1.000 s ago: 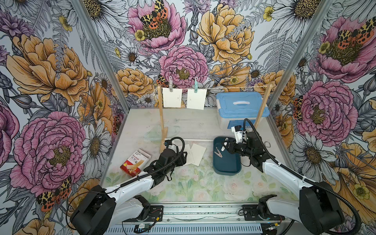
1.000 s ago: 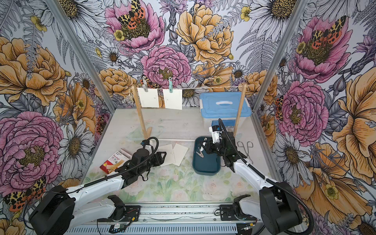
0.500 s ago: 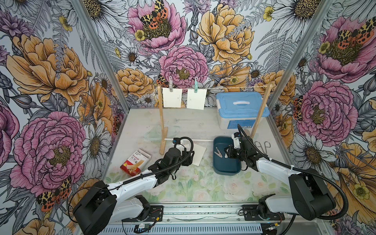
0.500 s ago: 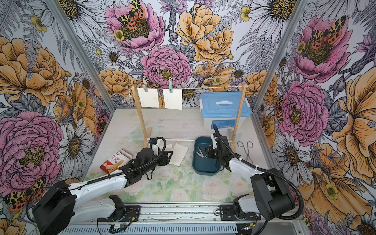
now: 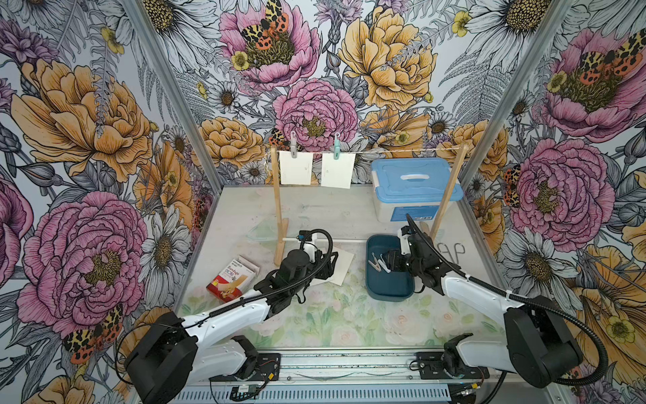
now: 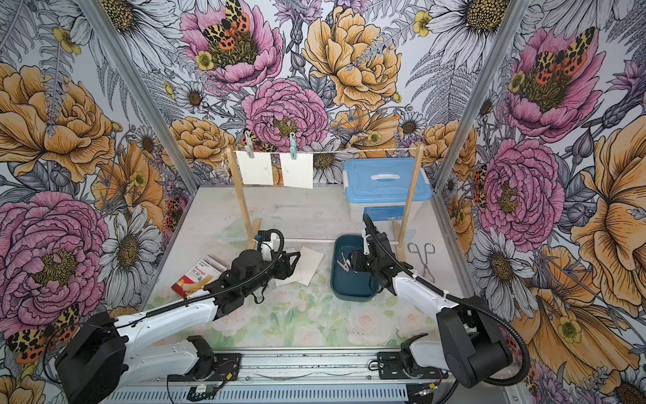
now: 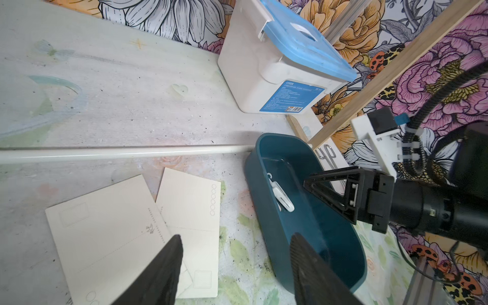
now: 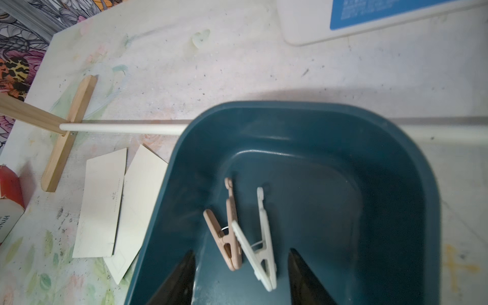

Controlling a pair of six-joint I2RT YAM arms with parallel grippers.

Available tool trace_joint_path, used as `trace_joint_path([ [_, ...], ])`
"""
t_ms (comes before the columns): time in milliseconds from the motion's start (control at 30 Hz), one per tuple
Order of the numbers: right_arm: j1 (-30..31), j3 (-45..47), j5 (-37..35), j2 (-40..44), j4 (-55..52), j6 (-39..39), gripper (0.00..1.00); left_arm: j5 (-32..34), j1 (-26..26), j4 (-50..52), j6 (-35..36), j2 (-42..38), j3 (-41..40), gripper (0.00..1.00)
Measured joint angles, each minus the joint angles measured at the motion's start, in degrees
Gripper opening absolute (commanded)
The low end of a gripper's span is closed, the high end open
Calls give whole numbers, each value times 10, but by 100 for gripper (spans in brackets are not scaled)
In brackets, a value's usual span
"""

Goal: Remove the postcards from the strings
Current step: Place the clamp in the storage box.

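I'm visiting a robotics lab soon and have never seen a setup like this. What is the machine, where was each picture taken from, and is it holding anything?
It is two robot arms at a table, each ending in a two-fingered gripper. The two wide pictures come from one camera head up high, both looking the same way. The two close-ups come from small cameras on the arms' wrists.

A string runs between two wooden posts. Two hanging postcards are pegged to it, and two loose postcards lie flat on the table.

The left gripper is open over the loose ones and holds nothing. The right gripper is open above a dark blue tray, where a pink peg and a white peg lie.

A blue-lidded box and a small red-and-white box also sit on the table.
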State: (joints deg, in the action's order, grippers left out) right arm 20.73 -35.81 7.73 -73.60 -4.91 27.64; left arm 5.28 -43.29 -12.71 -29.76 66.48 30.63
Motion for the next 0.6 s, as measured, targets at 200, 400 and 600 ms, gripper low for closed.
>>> trace_joint_path([
  [200, 0, -20, 4, 49, -21, -1, 62, -6, 0, 0, 3, 0, 12, 66],
  [400, 4, -24, 32, 112, -41, -1, 67, -9, 0, -2, 13, 0, 37, 70],
  [600, 14, -43, 63, 162, -65, -3, 70, -15, 4, -2, 22, 4, 66, 71],
])
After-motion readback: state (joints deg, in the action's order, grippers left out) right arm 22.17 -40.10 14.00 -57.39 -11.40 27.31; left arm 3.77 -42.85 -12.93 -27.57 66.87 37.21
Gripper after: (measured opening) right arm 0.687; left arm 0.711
